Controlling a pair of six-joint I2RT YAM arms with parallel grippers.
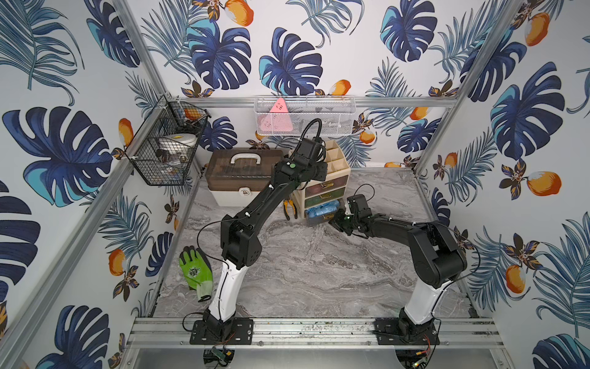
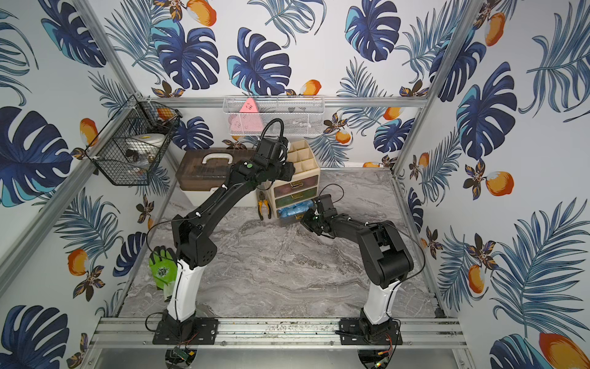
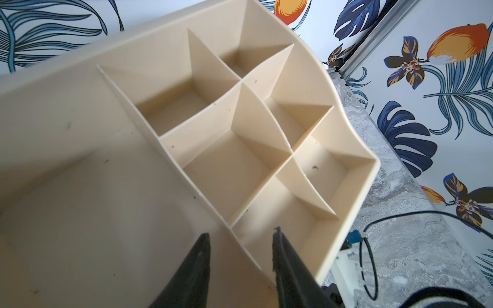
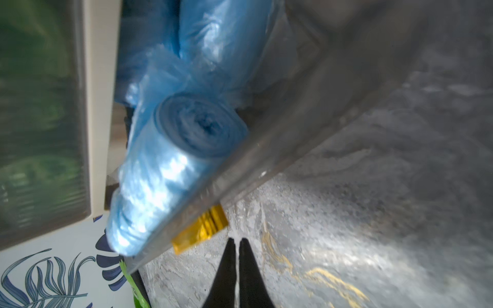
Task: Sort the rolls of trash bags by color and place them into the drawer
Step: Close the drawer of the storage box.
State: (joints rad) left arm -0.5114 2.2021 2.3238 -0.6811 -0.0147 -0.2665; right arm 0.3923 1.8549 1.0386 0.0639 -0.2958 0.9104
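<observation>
The table (image 1: 319, 271) lies open to me at middle and front; toolbox (image 1: 233, 179), pliers (image 1: 291, 209) and drawer unit (image 1: 325, 188) block its back edge, a glove (image 1: 193, 271) its left edge.

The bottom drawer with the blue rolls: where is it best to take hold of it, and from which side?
Probably by the gold handle, the only part that juts out of its clear front wall. Come from the table side in front, where the shut right gripper hovers, with fingers opened to either side of the tab. Blue rolls crowd the rim behind the wall.
</observation>
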